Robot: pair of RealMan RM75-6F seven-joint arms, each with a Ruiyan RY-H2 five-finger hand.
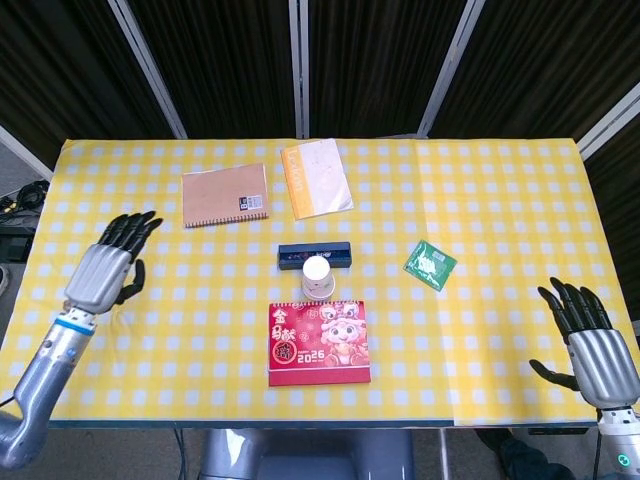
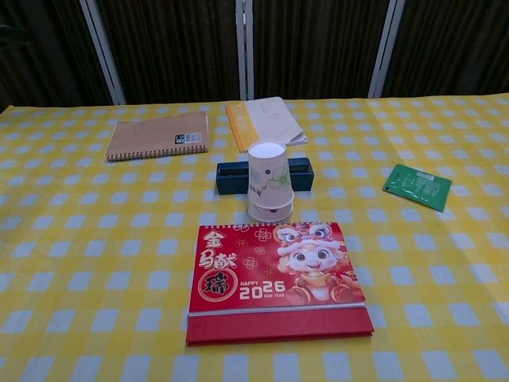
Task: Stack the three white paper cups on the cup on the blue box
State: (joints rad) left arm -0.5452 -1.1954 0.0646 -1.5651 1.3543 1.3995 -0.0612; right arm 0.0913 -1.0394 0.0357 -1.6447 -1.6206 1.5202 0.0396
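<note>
Cups [image 2: 269, 189]: tapered white paper, inverted stack beside flat blue box [image 2: 231, 176]. Left hand [image 1: 108, 271], right hand [image 1: 590, 342]: fingers spread, empty.

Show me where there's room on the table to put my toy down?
Bare cloth lies between the left hand and the calendar, and between the green packet and the right hand. The middle is crowded: cup stack, blue box, calendar.

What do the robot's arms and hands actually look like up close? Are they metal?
They look metallic. The left hand has a ribbed silver-grey back and black fingers, with a blue ring at the wrist and a smooth grey forearm below it. The right hand matches: silver back, black fingers. Some black cables show now.
</note>
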